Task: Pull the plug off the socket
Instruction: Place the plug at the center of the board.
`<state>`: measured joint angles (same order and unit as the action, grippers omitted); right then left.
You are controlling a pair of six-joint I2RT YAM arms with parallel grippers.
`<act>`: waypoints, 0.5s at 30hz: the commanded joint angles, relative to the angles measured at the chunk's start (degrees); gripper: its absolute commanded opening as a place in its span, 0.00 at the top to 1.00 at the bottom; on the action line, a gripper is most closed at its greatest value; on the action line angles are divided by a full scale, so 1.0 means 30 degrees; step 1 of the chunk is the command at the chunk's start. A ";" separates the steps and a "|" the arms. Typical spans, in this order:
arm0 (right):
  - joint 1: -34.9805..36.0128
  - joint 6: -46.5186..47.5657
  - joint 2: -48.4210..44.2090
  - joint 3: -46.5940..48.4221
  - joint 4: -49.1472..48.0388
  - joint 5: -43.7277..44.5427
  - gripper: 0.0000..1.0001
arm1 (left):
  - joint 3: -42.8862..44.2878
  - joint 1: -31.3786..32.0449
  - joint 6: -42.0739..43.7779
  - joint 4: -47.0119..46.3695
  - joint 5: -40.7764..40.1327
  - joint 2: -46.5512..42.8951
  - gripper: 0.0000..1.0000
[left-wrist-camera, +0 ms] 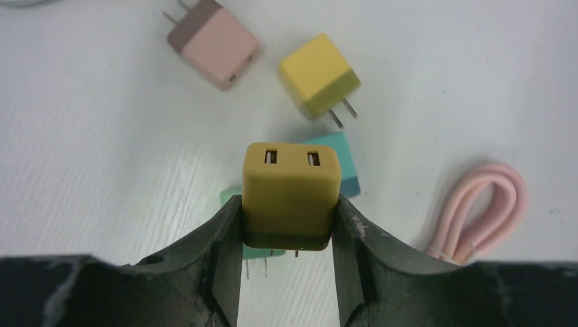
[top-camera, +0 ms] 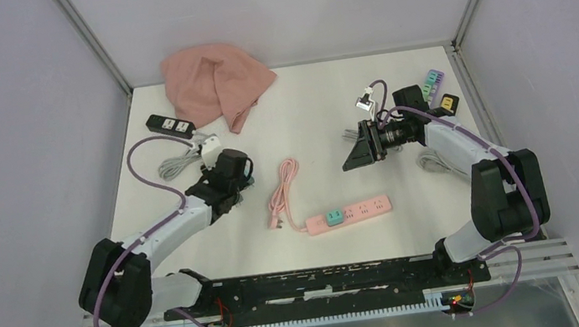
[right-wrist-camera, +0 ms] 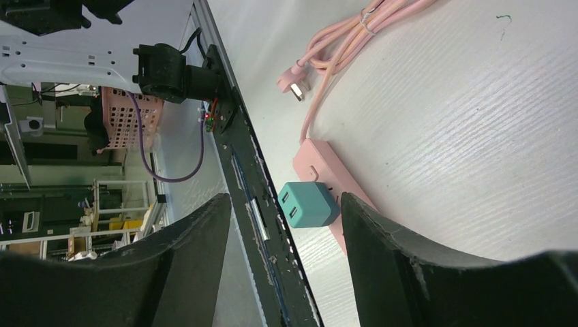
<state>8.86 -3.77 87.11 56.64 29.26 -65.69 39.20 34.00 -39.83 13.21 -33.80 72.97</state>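
The left claw (left-wrist-camera: pixel 290 208) pinches a mustard USB charger (left-wrist-camera: pixel 292 184) by its sides. It hangs on the left of the table (top-camera: pixel 320 100) over a loose teal charger (left-wrist-camera: pixel 341 160), with a yellow cube charger (left-wrist-camera: pixel 319 76) and a pink charger (left-wrist-camera: pixel 215 42) just beyond. That one looks free of any socket to me.

The right claw (right-wrist-camera: pixel 285 199) is spread wide with nothing between its fingers, raised over the middle of the table and aimed towards the near side. In its line sits the teal plug (right-wrist-camera: pixel 307 204), seated in the left end of the pink power strip (top-camera: pixel 353 212), near the middle of the table's near edge. A pink cable (top-camera: pixel 281 190) trails off to the far left.

I'd say the left claw is carrying its charger off to set it down, while the right one waits above that plug. Next the claw must come down around it, close on two opposite sides, and lift straight up, perhaps with the strip held down.

The strip's long axis runs left to right. The plug stands upright on it, USB ports up.
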 commanded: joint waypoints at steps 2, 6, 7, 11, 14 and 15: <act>-0.0039 0.0295 -0.0150 0.0426 -0.0113 -0.0277 0.34 | -0.0031 -0.2623 -0.2552 -0.0823 0.0663 -0.0230 0.97; -0.0061 0.0323 -0.0177 0.0414 -0.0084 -0.0259 0.34 | 0.1407 -0.3907 -0.2925 0.0059 0.0934 0.1739 0.97; -0.0055 0.0320 -0.0197 0.0424 -0.0084 -0.0278 0.34 | 0.1849 -0.4073 -0.3000 0.0551 0.0952 0.2237 0.97; -0.0058 0.0371 -0.0173 0.0434 -0.0026 -0.0288 0.33 | 0.2972 -0.4351 -0.3237 0.1462 0.1355 0.3782 0.96; -0.0059 0.0422 -0.0153 0.0449 0.0003 -0.0302 0.33 | 0.3011 -0.4507 -0.3407 0.1450 0.1607 0.4228 0.90; -0.0069 0.0413 -0.0154 0.0454 0.0019 -0.0324 0.33 | 0.2954 -0.4543 -0.3434 0.1381 0.1633 0.4232 0.82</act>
<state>8.86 -3.55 87.11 56.64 29.45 -65.69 46.06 21.06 -46.96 16.73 -29.32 85.08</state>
